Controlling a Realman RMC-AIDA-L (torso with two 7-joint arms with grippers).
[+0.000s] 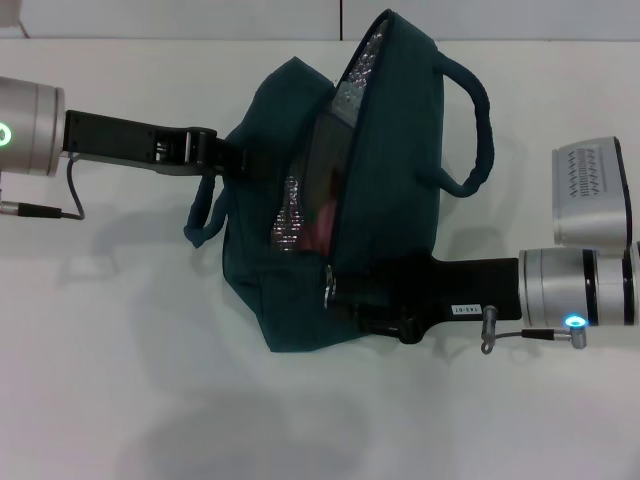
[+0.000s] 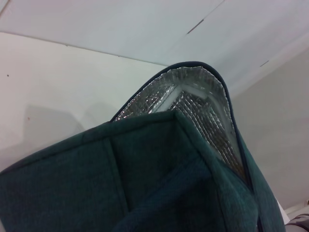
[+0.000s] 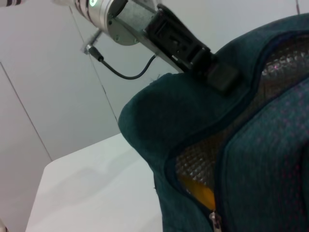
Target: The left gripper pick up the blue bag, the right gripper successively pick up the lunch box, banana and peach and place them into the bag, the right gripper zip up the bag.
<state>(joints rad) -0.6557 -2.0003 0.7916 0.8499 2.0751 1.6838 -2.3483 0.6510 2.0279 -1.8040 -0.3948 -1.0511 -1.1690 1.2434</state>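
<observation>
The blue bag (image 1: 390, 170) rests on the white table, its mouth open and its silver lining (image 1: 355, 75) showing. My left gripper (image 1: 222, 155) is shut on the bag's left edge, which also shows in the right wrist view (image 3: 219, 77). My right gripper (image 1: 338, 296) is at the near end of the bag's opening, right by the metal zipper pull (image 1: 328, 284). The yellow banana (image 3: 200, 191) shows inside the bag, above the zipper pull (image 3: 214, 221). A pinkish-red thing (image 1: 318, 228) lies inside; I cannot tell if it is the lunch box or the peach.
The bag's right handle (image 1: 480, 130) loops out toward my right arm (image 1: 575, 290). The other handle (image 1: 200, 220) hangs below my left arm (image 1: 110, 135). The white table (image 1: 120, 380) spreads around the bag.
</observation>
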